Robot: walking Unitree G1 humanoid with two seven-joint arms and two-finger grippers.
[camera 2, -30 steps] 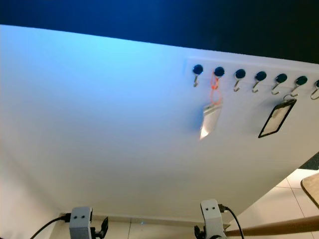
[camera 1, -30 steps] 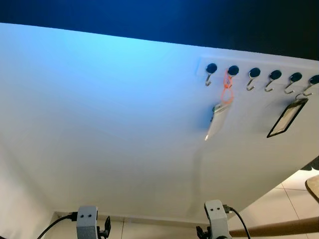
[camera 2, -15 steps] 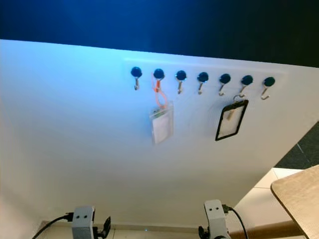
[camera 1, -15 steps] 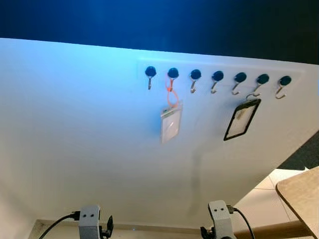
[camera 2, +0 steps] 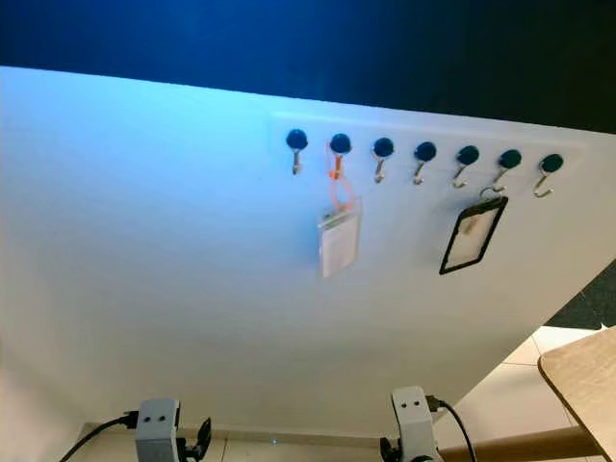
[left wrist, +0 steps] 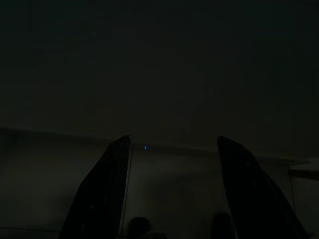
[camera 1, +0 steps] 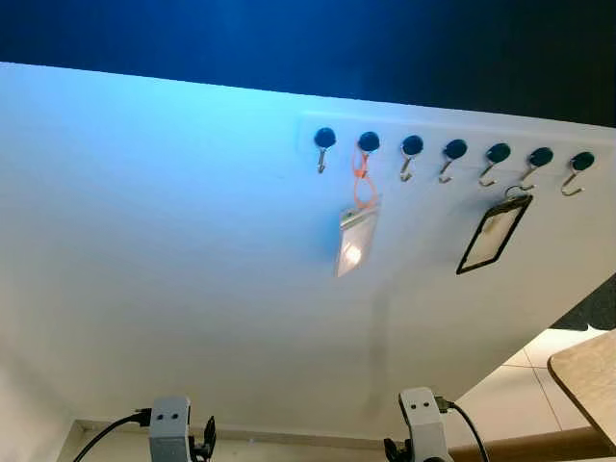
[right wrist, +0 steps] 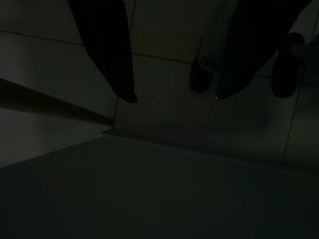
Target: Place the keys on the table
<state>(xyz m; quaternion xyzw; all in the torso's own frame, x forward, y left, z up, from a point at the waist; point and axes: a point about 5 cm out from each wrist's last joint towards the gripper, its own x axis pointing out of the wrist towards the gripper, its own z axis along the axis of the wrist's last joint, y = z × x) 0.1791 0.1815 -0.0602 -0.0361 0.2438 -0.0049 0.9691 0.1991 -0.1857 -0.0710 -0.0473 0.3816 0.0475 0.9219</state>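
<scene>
The black key tag (camera 1: 493,236) hangs on a hook of the hook rail (camera 1: 452,150), beside an orange-strap badge (camera 1: 354,241). Both the left gripper (left wrist: 169,191) and right gripper (right wrist: 174,94) hang low, fingers apart, empty. A reach could catch the wrong item.

A white wall (camera 1: 173,250) stands ahead, dark above its top edge. Toward one o'clock, a row of seven dark-knobbed hooks (camera 1: 454,154) runs across it. A black-framed card holder (camera 1: 493,235) hangs from the sixth hook. Pale floor tiles (camera 1: 525,380) show at four o'clock, beside a strip of wooden rail (camera 1: 520,447) along the bottom edge.
</scene>
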